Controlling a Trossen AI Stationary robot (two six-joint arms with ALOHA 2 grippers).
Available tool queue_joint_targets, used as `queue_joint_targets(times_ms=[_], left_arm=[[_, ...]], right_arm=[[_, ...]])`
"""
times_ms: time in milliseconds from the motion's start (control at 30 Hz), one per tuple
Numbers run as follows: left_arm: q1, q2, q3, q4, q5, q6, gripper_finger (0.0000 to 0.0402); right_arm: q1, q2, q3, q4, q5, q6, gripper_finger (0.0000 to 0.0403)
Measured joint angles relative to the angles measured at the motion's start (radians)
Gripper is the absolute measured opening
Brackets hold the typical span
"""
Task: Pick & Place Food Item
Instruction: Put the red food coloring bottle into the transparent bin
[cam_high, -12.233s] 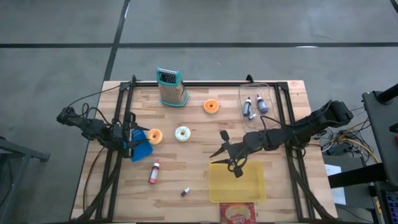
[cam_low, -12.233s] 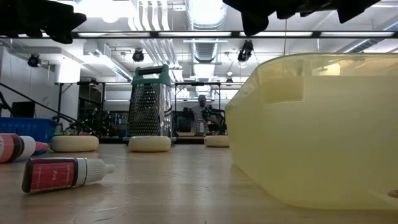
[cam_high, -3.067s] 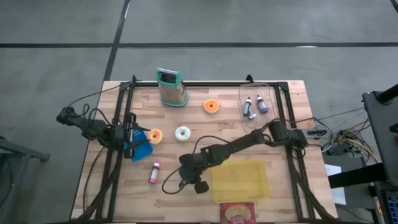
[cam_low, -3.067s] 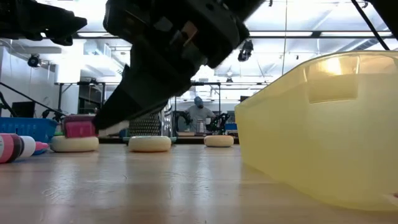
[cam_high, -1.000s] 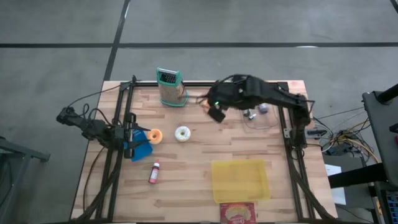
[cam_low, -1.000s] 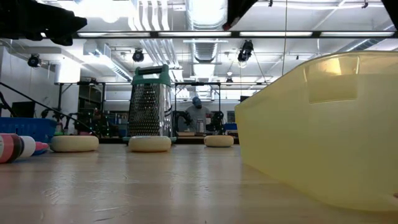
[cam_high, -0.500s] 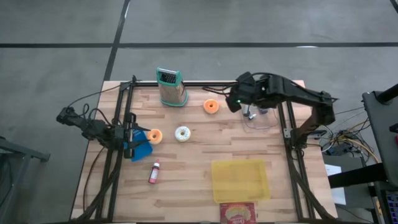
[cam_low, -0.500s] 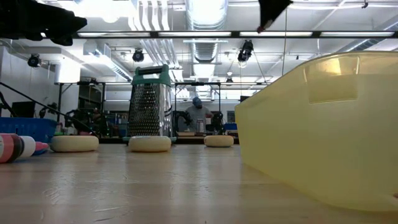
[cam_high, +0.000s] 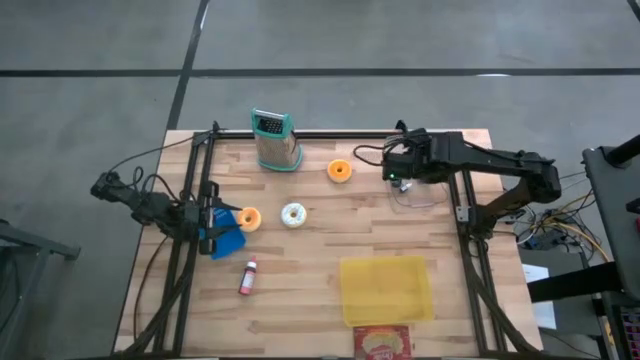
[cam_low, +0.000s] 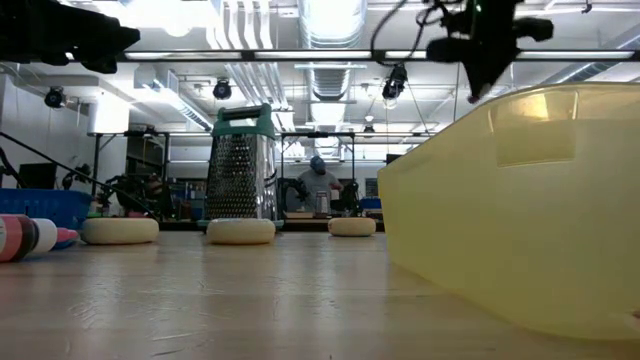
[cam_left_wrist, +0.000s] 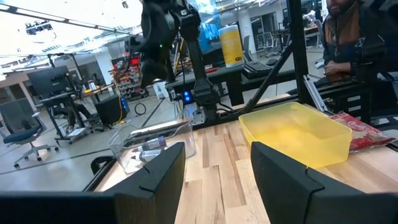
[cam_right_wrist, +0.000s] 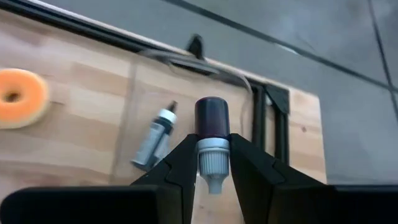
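The right arm (cam_high: 470, 160) hides most of the clear bin (cam_high: 425, 195).

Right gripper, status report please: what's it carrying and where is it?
Right gripper above the clear tray, jaws shut on small dark bottle. Left gripper open, parked at table's left edge. Nothing blocking.

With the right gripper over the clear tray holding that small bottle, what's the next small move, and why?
Probably lower a little and open. The right gripper holds a small bottle above the clear tray, where another bottle already lies. The left gripper waits open at the table's left edge.
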Motion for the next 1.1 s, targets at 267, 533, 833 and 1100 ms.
queue_joint_targets(times_ms=[267, 533, 833, 1100], left_arm=[[0.0, 0.0, 0.0, 0.0, 0.0, 0.0, 0.0188], [0.0, 0.0, 0.0, 0.0, 0.0, 0.0, 0.0188], [0.0, 0.0, 0.0, 0.0, 0.0, 0.0, 0.0188], [0.0, 0.0, 0.0, 0.0, 0.0, 0.0, 0.0188]], right_arm=[[-0.044, -0.03, -0.221, 0.227, -0.006, -0.063, 0.0073], [-0.153, -0.065, -0.4, 0.515, -0.088, -0.177, 0.0086], [-0.24, -0.068, -0.568, 0.715, -0.173, -0.214, 0.0075], [-0.273, -0.067, -0.647, 0.837, -0.302, -0.173, 0.0088]])
